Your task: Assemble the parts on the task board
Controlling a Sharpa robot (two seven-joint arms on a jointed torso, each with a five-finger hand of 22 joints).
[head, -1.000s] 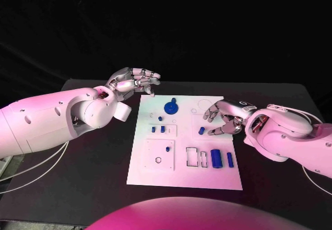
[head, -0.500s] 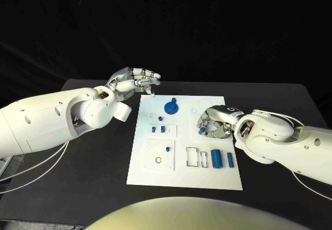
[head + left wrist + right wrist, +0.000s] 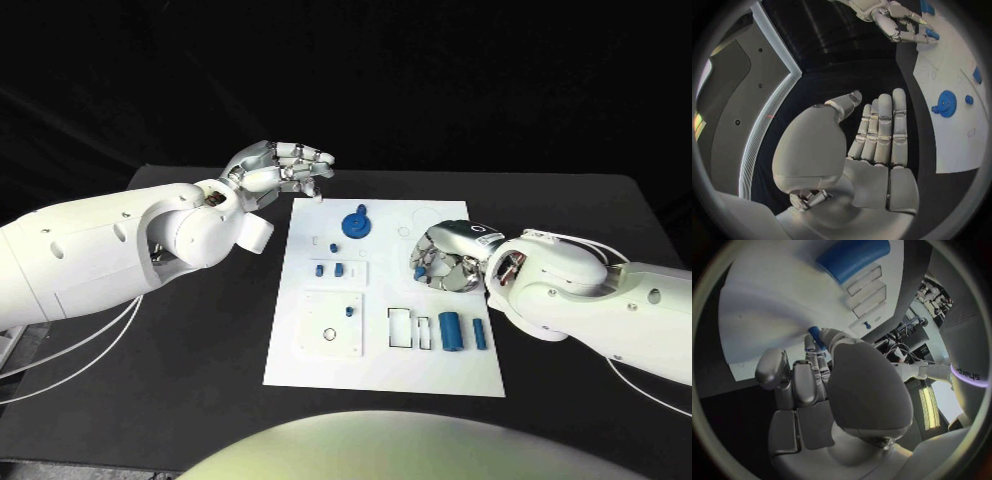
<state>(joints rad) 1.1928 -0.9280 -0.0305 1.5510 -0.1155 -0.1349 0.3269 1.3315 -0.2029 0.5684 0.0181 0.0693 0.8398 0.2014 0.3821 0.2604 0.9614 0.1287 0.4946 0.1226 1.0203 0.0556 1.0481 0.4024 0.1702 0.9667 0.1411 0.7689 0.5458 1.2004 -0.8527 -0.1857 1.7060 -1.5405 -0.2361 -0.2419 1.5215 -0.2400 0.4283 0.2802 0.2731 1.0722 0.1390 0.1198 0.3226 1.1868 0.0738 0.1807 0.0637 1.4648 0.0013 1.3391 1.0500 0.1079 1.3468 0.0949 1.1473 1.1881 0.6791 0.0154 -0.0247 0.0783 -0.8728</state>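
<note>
**Right hand closes on a small blue piece**

We see the white board (image 3: 387,345) lying mid-table, several blue parts lying loose on it. Our right hand (image 3: 447,262) curls down onto the board's middle, fingers pinching a small blue peg (image 3: 420,271), likely to lift it. Our left hand (image 3: 281,167) hovers beyond the far corner, fingers together, holding nothing, clear of the work.

I see my left hand (image 3: 281,165) raised, fingers straight and together, holding nothing. My right hand (image 3: 443,260) curls downward, fingertips (image 3: 815,340) pinching something small.
</note>
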